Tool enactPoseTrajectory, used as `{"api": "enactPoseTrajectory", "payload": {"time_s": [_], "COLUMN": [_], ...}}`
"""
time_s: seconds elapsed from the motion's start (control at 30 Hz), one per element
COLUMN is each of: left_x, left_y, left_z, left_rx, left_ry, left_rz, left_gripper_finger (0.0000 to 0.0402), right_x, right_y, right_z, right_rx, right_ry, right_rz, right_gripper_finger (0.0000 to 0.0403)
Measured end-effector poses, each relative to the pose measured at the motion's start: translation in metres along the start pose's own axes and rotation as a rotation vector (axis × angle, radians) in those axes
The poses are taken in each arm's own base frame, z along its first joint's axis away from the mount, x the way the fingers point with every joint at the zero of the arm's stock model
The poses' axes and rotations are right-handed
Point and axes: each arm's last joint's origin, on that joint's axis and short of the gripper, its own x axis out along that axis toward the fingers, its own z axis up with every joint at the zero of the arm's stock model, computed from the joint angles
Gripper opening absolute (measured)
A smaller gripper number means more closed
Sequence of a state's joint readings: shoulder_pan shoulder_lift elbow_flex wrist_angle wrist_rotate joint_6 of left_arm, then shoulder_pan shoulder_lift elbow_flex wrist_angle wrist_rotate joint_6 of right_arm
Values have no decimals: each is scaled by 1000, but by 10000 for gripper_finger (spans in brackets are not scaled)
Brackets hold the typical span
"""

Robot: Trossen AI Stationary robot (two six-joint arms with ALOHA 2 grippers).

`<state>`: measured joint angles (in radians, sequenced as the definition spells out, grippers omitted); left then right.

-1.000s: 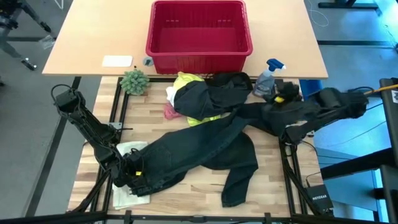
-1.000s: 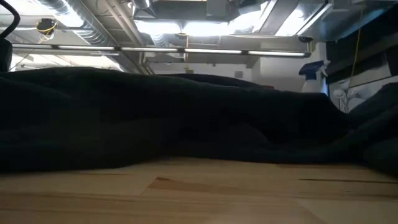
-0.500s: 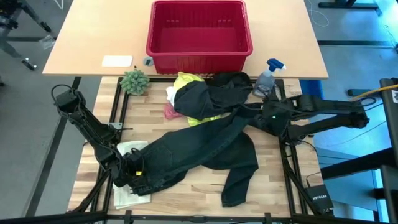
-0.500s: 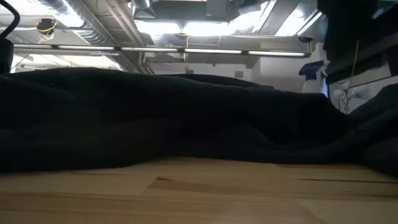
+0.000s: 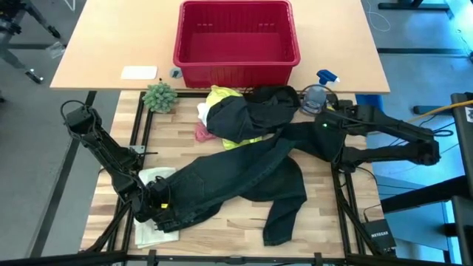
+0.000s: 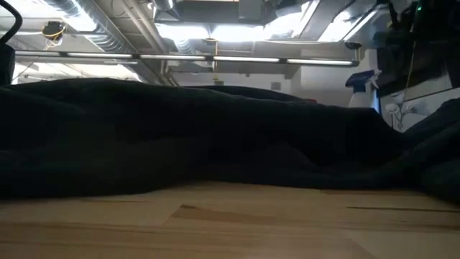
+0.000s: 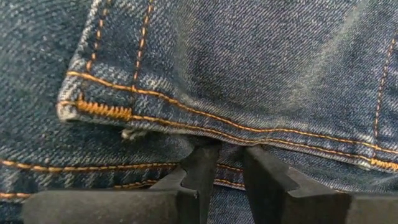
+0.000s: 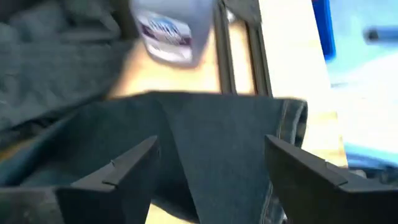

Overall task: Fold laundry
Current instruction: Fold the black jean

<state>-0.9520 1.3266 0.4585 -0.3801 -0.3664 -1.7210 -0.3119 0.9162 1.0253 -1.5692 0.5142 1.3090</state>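
The dark trousers [image 5: 244, 174] lie sprawled slantwise over the wooden table, and fill the low view [image 6: 215, 137]. My left gripper [image 5: 159, 201] is at their near-left end, shut on the denim [image 7: 224, 124]. My right gripper [image 5: 319, 127] is open above the far-right leg end [image 8: 224, 143], touching nothing. Part of the dark cloth lies heaped on the yellow T-shirt [image 5: 220, 94]. A white cloth [image 5: 203, 112] and a pink cloth [image 5: 201, 134] peek out beside the heap. My left gripper pinches a stitched, hemmed edge of the trousers [image 7: 227, 140] between its two fingers [image 7: 200, 165]. The orange-seamed edge runs across the fingers. How many layers are held cannot be seen. The cloth around the hold lies low on the table, over a pale flat item.
A red basket [image 5: 236, 37] stands on the far table. A small green plant [image 5: 160, 96] sits at the far left and a spray bottle [image 5: 318, 92] right beside my right gripper. A pale flat item [image 5: 151, 179] lies under the trousers' left end. Bare wood shows along the near edge.
My right gripper has opened above the trousers' far-right leg end. It has come down, near the spray bottle. The leg end stays lying on the table.
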Motion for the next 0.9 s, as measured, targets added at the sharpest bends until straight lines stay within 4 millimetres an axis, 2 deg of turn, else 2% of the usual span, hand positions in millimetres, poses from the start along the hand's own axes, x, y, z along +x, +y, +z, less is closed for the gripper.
{"api": "enactPoseTrajectory", "payload": {"time_s": [0.17, 0.4, 0.6, 0.77, 0.9], "left_x": [0, 0, 1, 1, 1], "left_y": [0, 0, 2, 2, 2], "left_z": [0, 0, 1, 1, 1], "left_rx": [4, 6, 12, 8, 13], "left_ry": [-1, -6, -34, -32, -30], "left_rz": [0, -1, 9, 9, 10], "left_gripper_finger": [76, 76, 76, 76, 76], "right_x": [14, 31, 35, 39, 42], "right_y": [-5, -10, -13, -18, -20], "right_z": [-4, -8, -3, 2, 4], "right_rx": [30, 103, 175, 157, 176], "right_ry": [78, 51, -17, 17, 72], "right_rz": [-52, -149, -199, -234, -240], "right_gripper_finger": [278, 276, 245, 221, 219]}}
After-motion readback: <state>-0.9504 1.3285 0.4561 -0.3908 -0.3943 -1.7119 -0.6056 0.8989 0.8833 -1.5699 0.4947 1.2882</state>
